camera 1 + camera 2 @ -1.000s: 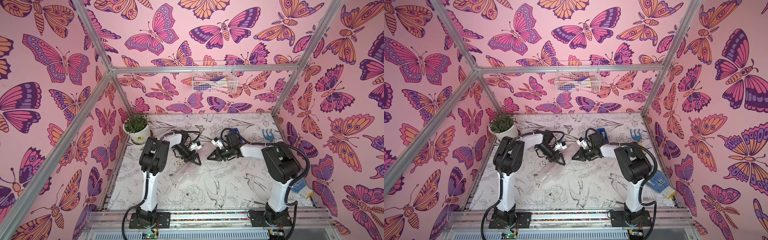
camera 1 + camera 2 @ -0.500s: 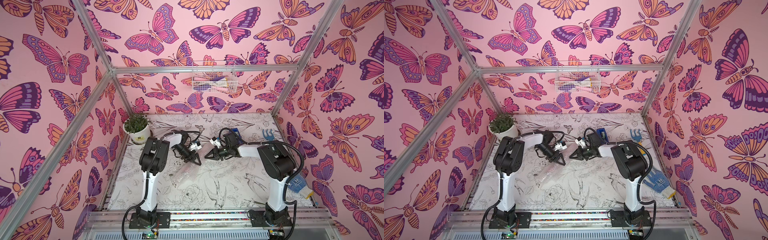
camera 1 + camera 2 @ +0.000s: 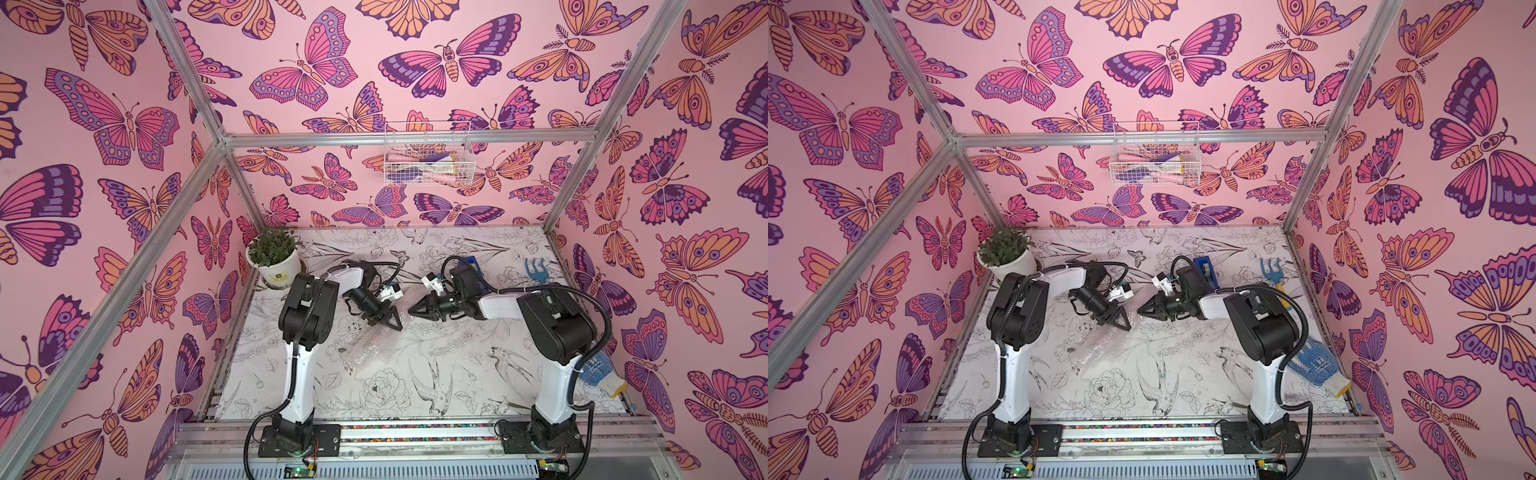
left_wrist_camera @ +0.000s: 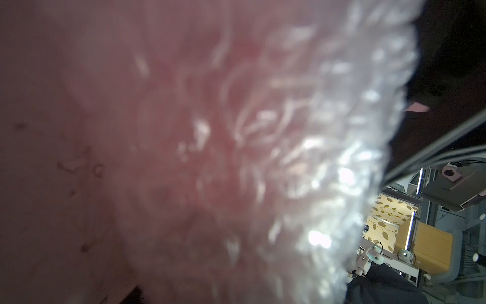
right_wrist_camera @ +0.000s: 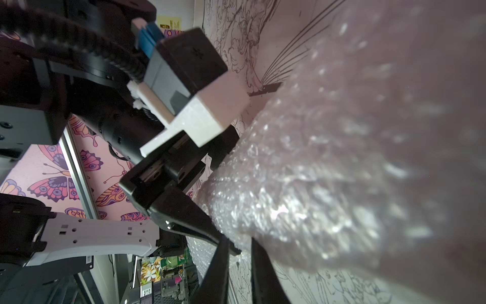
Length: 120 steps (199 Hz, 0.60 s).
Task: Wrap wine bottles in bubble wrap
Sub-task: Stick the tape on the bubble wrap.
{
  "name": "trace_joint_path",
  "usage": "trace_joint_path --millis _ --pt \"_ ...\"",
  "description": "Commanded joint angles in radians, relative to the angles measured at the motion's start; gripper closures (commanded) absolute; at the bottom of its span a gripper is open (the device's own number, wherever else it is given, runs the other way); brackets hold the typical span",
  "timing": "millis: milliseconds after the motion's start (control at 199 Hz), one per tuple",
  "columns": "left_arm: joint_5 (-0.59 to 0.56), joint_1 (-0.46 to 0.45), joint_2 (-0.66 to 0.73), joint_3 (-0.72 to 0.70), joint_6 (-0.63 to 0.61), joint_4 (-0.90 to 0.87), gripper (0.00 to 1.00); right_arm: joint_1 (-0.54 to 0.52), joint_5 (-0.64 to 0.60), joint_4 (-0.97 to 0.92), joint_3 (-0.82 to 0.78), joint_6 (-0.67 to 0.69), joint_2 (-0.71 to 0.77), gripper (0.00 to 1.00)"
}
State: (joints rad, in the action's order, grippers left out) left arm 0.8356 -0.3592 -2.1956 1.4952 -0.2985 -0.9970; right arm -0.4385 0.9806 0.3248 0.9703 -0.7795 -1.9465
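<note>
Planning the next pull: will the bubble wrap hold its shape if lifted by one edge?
Probably not: the bubble wrap lies crumpled and folded, so it should flop and drape. It looks thin and see-through, so it is likely very light, and a pull may drag the whole sheet. Its glossy surface could slip from a loose grip.

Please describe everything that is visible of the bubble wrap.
The bubble wrap is a clear plastic sheet with small bubbles, crumpled rather than flat. It lies on the printed table between the two arms. One part is raised toward the left gripper, whose fingers stand wide apart around it. What it covers, if anything, cannot be told.
</note>
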Motion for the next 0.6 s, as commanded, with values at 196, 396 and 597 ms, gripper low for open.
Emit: trace_joint_path --millis 196,396,597 --pt "-0.283 -0.011 -0.126 -0.076 0.024 -0.075 0.84 0.018 -0.055 -0.067 -0.077 0.112 0.109 0.78" --pt "-0.282 -0.009 -0.128 -0.074 0.024 -0.077 0.84 0.011 -0.079 -0.22 -0.055 0.215 0.079 1.0" --pt "-0.28 -0.009 -0.13 -0.073 0.025 -0.079 0.84 -0.015 -0.036 -0.221 0.029 0.207 0.049 1.0"
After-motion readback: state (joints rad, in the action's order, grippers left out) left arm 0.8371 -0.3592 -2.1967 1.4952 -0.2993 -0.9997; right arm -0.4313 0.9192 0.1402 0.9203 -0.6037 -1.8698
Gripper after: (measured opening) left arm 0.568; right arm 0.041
